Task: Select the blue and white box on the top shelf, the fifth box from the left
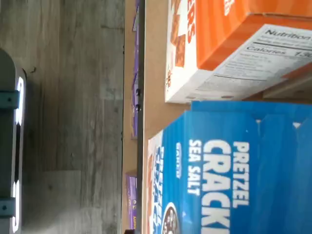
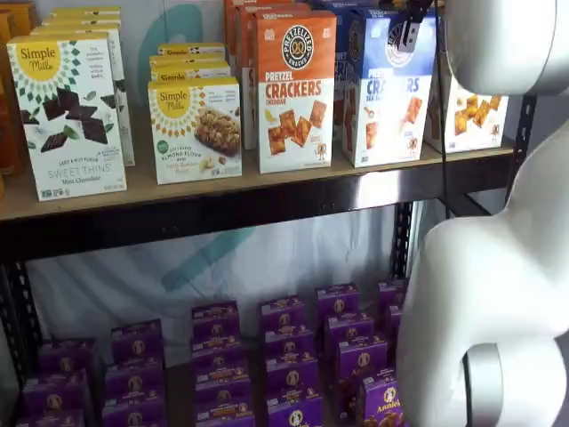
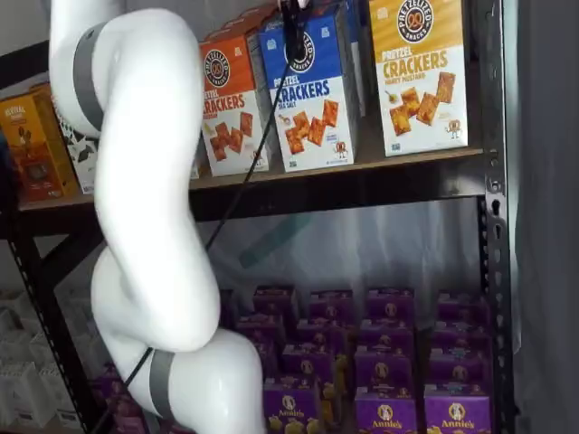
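Fingers of the black two-finger gripper (image 2: 413, 27) hang from the top edge in both shelf views (image 3: 294, 27), in front of the blue upper face of the tall blue and white cardboard box (image 2: 387, 107). They read as one dark shape, so no gap can be made out, but the jaws stand spread wide and have hold of nothing. A black cable (image 3: 244, 181) trails down beside them.

That box (image 3: 317, 108) stands upright, long axis vertical, printed face turned out to the front, on the long light wooden top shelf (image 2: 222, 191) with its dark metal front rail. Its face carries a round logo and "PRETZEL CRACKERS" in blue over pictures of orange crackers. In the wrist view its blue panel (image 1: 234, 175) reads "PRETZEL CRACK…" and "SEA SALT" in white.

At its 9 o'clock, just beside it, stands the same-sized orange and white cardboard box (image 2: 296, 89), marked "PRETZEL CRACKERS CHEDDAR"; the wrist view shows that box's side panel (image 1: 234, 44) with "Nutrition" and "Calories". At 3 o'clock, apart from it, stands a yellow and white cracker box (image 3: 421, 72), also lettered "PRETZEL CRACKERS".

Farther toward 9 o'clock are white "Simple Mills" boxes (image 2: 67, 116), one reading "SWEET THINS Mint Chocolate". At 6 o'clock, on the lower level, sit rows of small purple boxes (image 2: 284, 356). The white arm (image 2: 498, 294) fills the foreground.
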Robot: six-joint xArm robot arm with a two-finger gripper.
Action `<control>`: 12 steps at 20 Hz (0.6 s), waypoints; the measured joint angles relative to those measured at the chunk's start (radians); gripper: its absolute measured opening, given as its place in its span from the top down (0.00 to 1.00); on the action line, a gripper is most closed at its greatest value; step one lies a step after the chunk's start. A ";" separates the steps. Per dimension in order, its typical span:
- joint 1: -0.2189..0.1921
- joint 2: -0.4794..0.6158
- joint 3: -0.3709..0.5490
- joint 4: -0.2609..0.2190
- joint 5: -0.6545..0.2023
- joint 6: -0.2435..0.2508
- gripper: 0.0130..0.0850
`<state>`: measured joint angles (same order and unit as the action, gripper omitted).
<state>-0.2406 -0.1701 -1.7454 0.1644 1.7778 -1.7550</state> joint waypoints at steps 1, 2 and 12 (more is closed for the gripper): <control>0.002 -0.006 0.010 -0.001 -0.005 0.000 0.00; 0.003 -0.011 0.019 -0.002 -0.009 0.001 0.00; 0.003 -0.039 0.068 0.018 -0.039 0.004 0.00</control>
<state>-0.2380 -0.2094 -1.6778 0.1821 1.7390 -1.7505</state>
